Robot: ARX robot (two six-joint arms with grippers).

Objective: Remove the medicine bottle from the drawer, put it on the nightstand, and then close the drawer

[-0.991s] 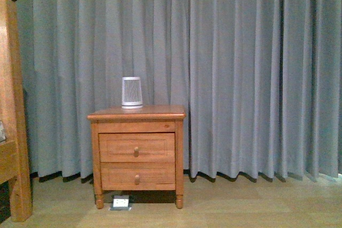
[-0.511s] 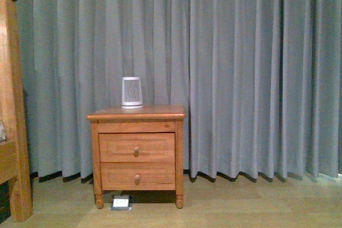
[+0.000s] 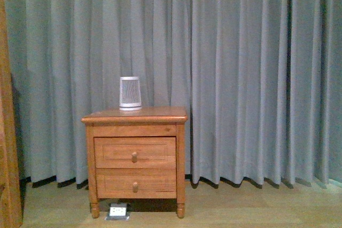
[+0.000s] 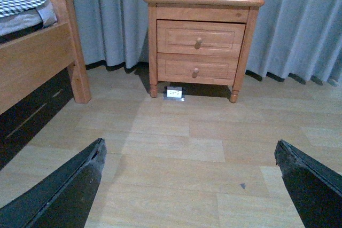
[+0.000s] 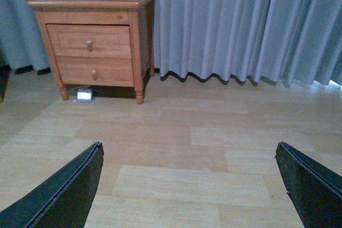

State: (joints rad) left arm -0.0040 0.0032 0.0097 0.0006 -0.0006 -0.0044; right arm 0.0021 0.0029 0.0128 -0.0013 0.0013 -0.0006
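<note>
The drawer (image 3: 134, 153), the upper honey-wood one with a recessed panel and a small round wooden knob (image 3: 134, 157), is shut flush in the front view. The medicine bottle is hidden from sight in all three views. The small honey-coloured wooden nightstand (image 3: 134, 131) stands at about 7 o'clock from the picture's middle, against a long grey-blue pleated curtain (image 3: 240, 78). On its top surface, toward 11 o'clock, a white ribbed tapered device (image 3: 130, 93) stands upright. The alike lower drawer (image 3: 135, 183) is shut too. At 6 o'clock under the cabinet, near its left foot, a small white socket box (image 3: 118, 211) lies on the pale wooden floor (image 3: 240, 206). No arm shows here.

In the left wrist view the left gripper (image 4: 188, 143) is released, its two black fingers (image 4: 69, 190) spread wide with only floor between them. The nightstand (image 4: 203, 13) and its drawer (image 4: 200, 38) lie straight ahead, well apart from the gripper. A large wooden bed frame (image 4: 37, 62) with a checked cloth (image 4: 24, 1) stands beside the cabinet.

In the right wrist view the right gripper (image 5: 188, 145) is likewise released, fingers (image 5: 64, 196) wide apart and holding nothing. The nightstand (image 5: 140, 41) stands well apart from it, off to one side, drawer (image 5: 88, 41) closed, the curtain (image 5: 240, 25) behind.
</note>
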